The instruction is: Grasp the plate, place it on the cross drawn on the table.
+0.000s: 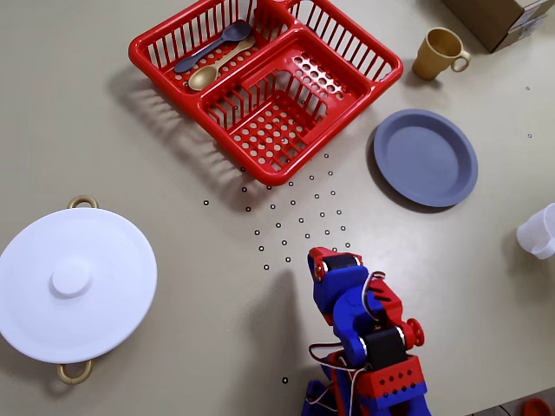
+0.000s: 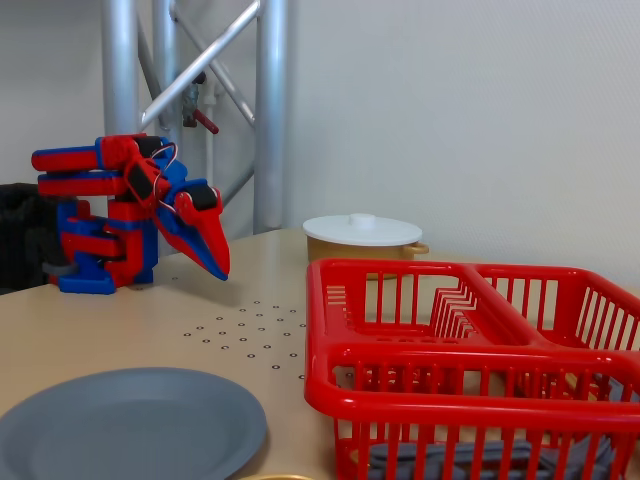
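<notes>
my fingers (image 2: 222,270), pressed together, hang above the desk (image 1: 130,156); i must spread them over the rim of the plate (image 1: 425,157), upper right overhead.

In the overhead view, the basket (image 1: 269,82) sits at twelve o'clock on the table (image 1: 173,173); the plate (image 1: 425,157) lies at two, the lidded pot (image 1: 74,284) at nine. The arm (image 1: 364,338) stands at six; two spoons (image 1: 212,56) lie in the basket.

Round slate-blue plate (image 1: 425,157) with raised rim, lying flat and upright on the beige table (image 1: 156,173). Just right of the black ring dots in the overhead view.
</notes>
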Available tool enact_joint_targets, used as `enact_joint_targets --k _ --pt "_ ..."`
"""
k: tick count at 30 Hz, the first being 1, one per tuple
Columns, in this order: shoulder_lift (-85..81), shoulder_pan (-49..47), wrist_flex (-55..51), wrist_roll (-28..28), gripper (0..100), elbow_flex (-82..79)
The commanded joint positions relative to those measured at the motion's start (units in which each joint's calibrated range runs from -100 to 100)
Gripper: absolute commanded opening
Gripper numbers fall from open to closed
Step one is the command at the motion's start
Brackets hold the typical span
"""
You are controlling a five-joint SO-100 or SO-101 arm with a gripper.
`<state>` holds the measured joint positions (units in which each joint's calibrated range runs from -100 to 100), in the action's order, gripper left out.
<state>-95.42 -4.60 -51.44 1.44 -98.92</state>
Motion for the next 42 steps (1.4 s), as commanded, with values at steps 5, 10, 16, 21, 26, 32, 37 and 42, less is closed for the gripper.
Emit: enact_joint_targets --k 5,10,16,21,26,32,37,42 --pt "-0.43 0.15 -0.11 -0.78 0 -0.99" --pt "-0.43 0.0 -0.11 -1.03 0 -0.99" --pt "-0.43 -0.14 -0.11 -1.12 0 -0.99" --pt "-0.43 -0.14 -0.11 -1.17 0 -0.99" --pt "-0.43 -0.21 -0.11 -1.22 0 -0.99" --pt "-0.43 -0.21 -0.11 -1.22 0 -0.99" --pt "-0.43 -0.21 -0.11 -1.22 0 -0.99" --pt "-0.43 -0.21 -0.11 -1.22 0 -0.99"
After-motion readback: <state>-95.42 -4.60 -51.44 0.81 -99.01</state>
